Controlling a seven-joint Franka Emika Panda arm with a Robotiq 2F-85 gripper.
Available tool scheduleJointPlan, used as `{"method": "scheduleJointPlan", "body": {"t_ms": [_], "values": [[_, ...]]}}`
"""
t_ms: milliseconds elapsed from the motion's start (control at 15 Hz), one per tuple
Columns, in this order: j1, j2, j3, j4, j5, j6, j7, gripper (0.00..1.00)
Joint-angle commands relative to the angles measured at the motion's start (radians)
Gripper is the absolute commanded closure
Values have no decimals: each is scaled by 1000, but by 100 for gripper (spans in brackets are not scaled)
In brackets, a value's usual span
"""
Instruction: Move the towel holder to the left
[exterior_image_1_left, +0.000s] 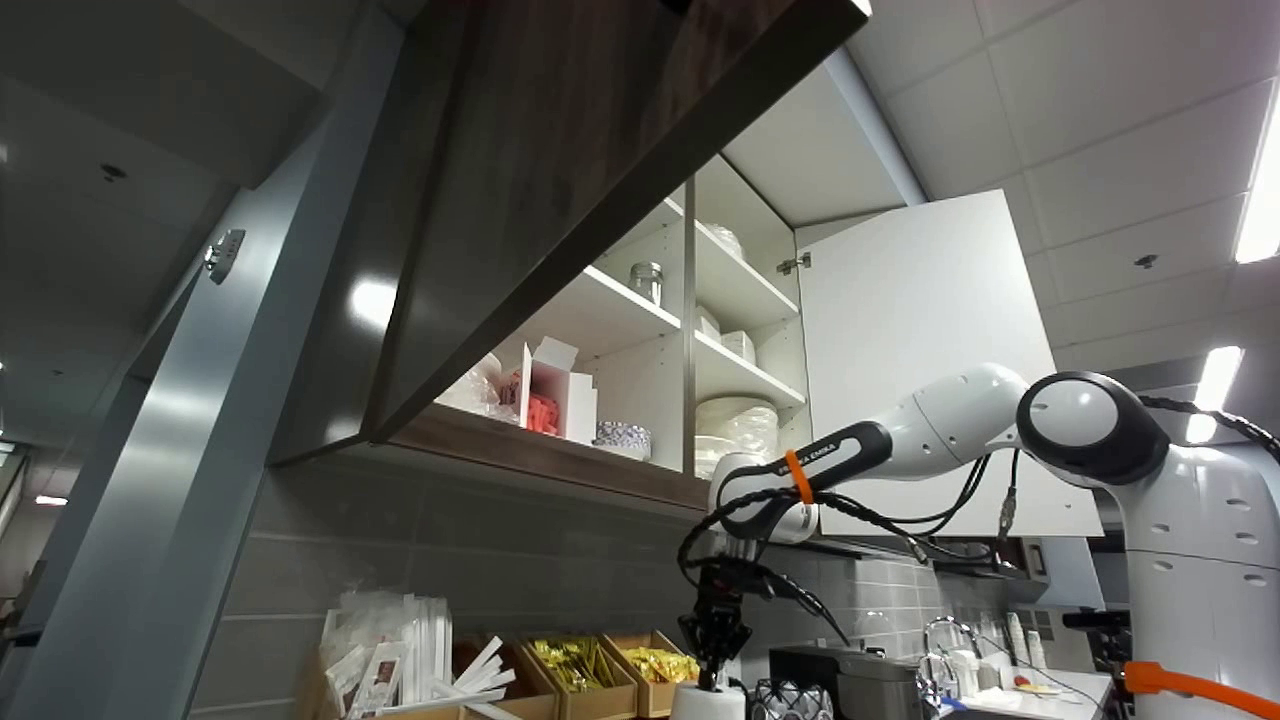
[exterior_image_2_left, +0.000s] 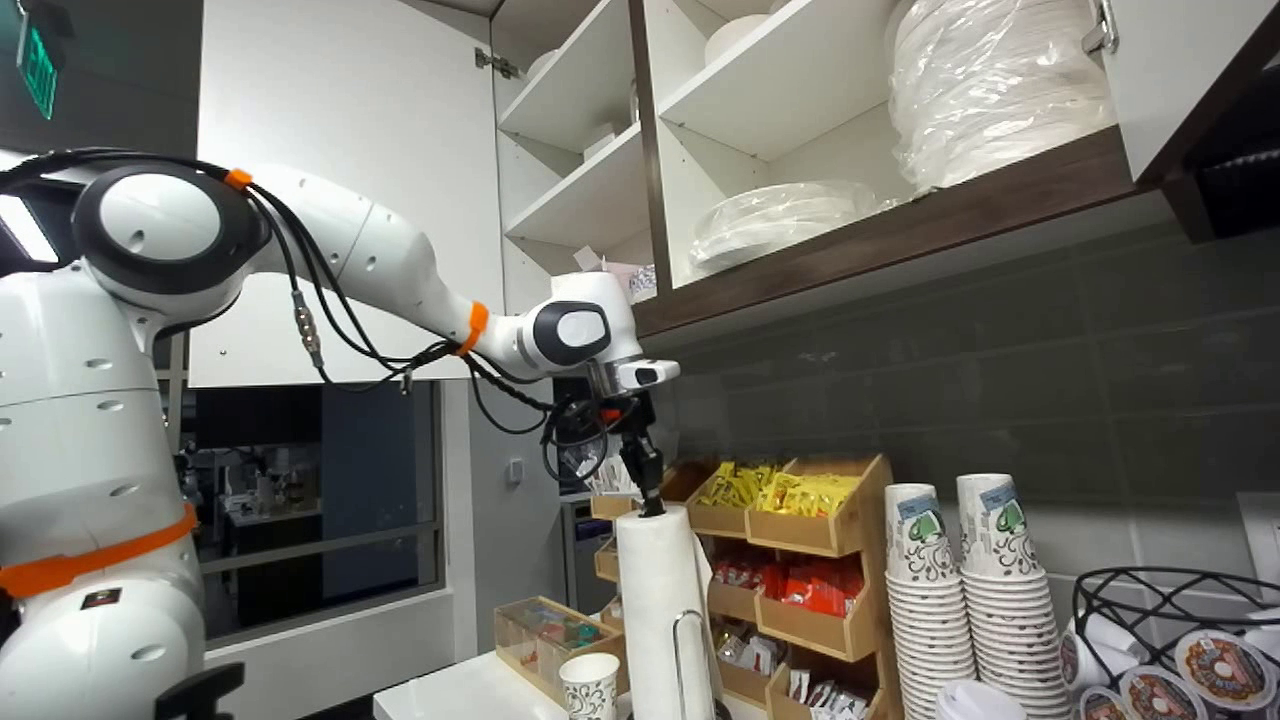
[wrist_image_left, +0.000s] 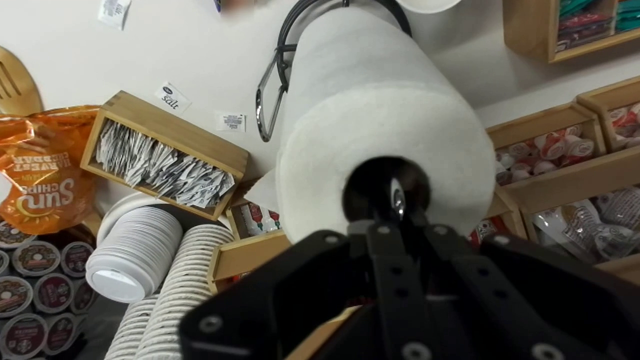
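One towel holder (exterior_image_2_left: 678, 650) carrying one paper roll (exterior_image_2_left: 655, 600), roughly upright, set in from the visible end edge of the counter (exterior_image_2_left: 450, 692). Base cut off in both exterior views; can't tell if it touches down.

One gripper (exterior_image_2_left: 652, 510), closed, fingers (wrist_image_left: 387, 250) drawn together at the mouth of the roll's core. Holder's metal tip (wrist_image_left: 398, 197) sits right at the fingertips in the wrist view; pinched or just beside, cannot tell.

Outward, counted: one paper cup (exterior_image_2_left: 590, 688), upright, near the holder, toward that end edge; one wooden box (exterior_image_2_left: 535, 645) with colored packets, just beside the cup. One tiered wooden organizer (exterior_image_2_left: 868, 540) along the counter's wall edge, two bins of yellow packets (exterior_image_2_left: 805, 492) in its top row. Two cup stacks (exterior_image_2_left: 925, 620) just beside the organizer, same edge; one lid stack (wrist_image_left: 140, 245) next to them.

Three loose packets (wrist_image_left: 172, 97) flat on the counter, one reading "salt". One wooden caddy (wrist_image_left: 175, 131), full of packets, too many to count. One orange chips bag (wrist_image_left: 47, 170) by the caddy; one slotted wooden utensil (wrist_image_left: 17, 95) by the bag. One wire basket (exterior_image_2_left: 1150, 570), at least nine pods (wrist_image_left: 36, 257).

Overhead: one open cabinet (exterior_image_1_left: 655, 400), one glass jar (exterior_image_1_left: 647, 285) on a shelf; two plastic-wrapped stacks (exterior_image_2_left: 1000, 90) along its bottom edge in an exterior view.
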Motion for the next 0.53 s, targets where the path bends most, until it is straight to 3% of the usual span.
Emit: {"method": "scheduleJointPlan", "body": {"t_ms": [0,200,467], "values": [[0,-21,-4,-21,18,36,-8,74],[-1,-23,-2,-19,15,48,-6,57],[-1,-32,-6,-12,26,39,-8,26]]}}
